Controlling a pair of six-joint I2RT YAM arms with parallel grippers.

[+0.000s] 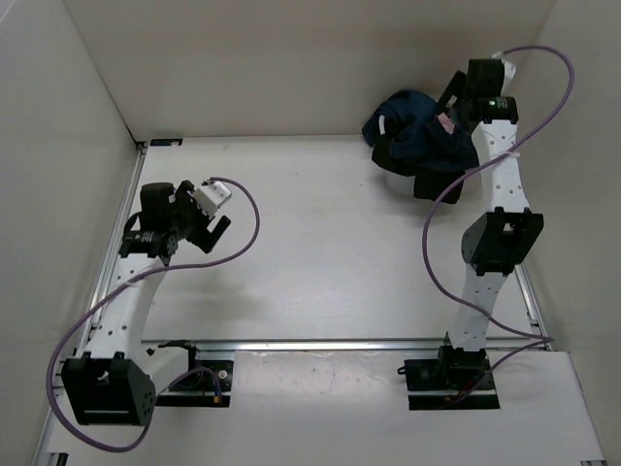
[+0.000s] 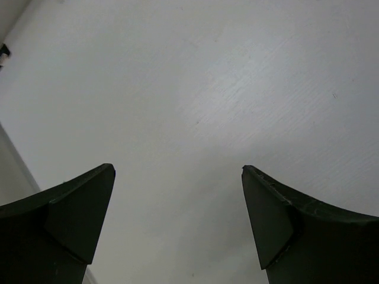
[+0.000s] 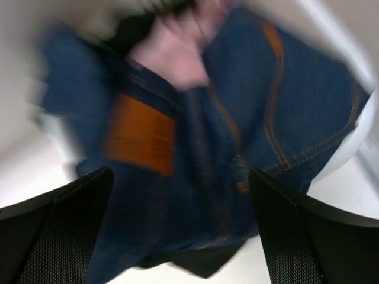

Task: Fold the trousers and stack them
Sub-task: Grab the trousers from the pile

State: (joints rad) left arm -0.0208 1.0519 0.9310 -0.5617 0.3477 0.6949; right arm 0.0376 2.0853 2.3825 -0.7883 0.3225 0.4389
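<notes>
The trousers [image 1: 419,138], dark navy jeans, lie in a crumpled heap at the far right of the table. In the right wrist view the trousers [image 3: 225,118] are blurred and show orange stitching and an orange patch [image 3: 141,135]. My right gripper [image 1: 452,97] hovers over the heap's right side. In its wrist view the right gripper [image 3: 180,171] is open with the denim between and below the fingers, gripping nothing. My left gripper [image 1: 217,233] is open and empty over bare table at the left, far from the heap; its wrist view [image 2: 177,167] shows only tabletop.
A pink garment [image 3: 177,56] lies on the heap, also seen in the top view [image 1: 444,121]. A black garment [image 3: 201,263] sticks out under the jeans. White walls close off the back and both sides. A metal rail [image 1: 388,342] runs along the near edge.
</notes>
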